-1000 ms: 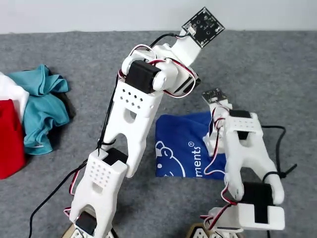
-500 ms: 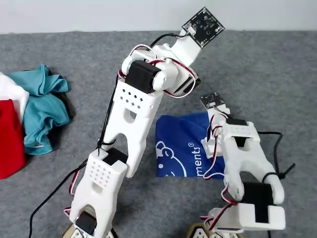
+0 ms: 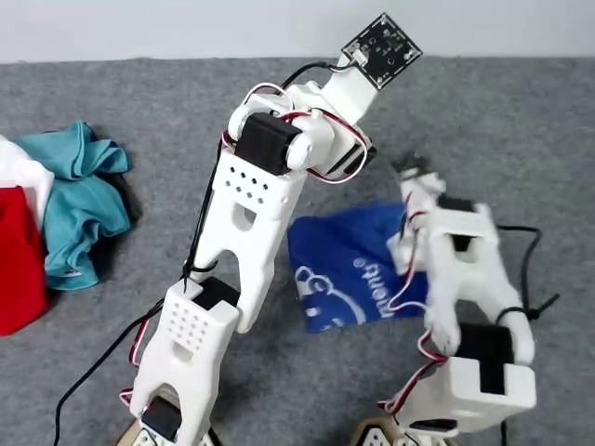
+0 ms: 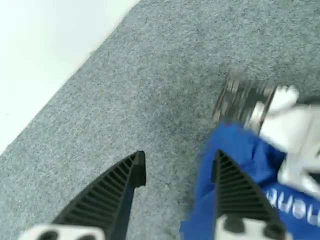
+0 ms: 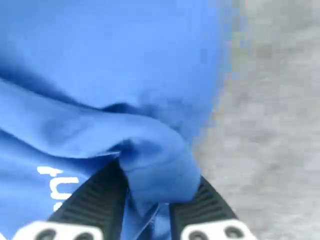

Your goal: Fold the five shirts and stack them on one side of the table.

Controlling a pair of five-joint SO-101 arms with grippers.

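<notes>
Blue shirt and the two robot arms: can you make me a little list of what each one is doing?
blue shirt: folded into a flat packet on the grey table, one fold pinched
right gripper: shut on the blue shirt
left gripper: open, over the table beside the shirt's edge
other shirts: teal shirt, red shirt and white shirt heaped together, unfolded, away from both arms

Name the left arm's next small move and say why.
Probably close the open left gripper in the air, without lowering it: the right gripper is shut on a bunched fold, and it is moving the blue shirt without a second hold.
</notes>
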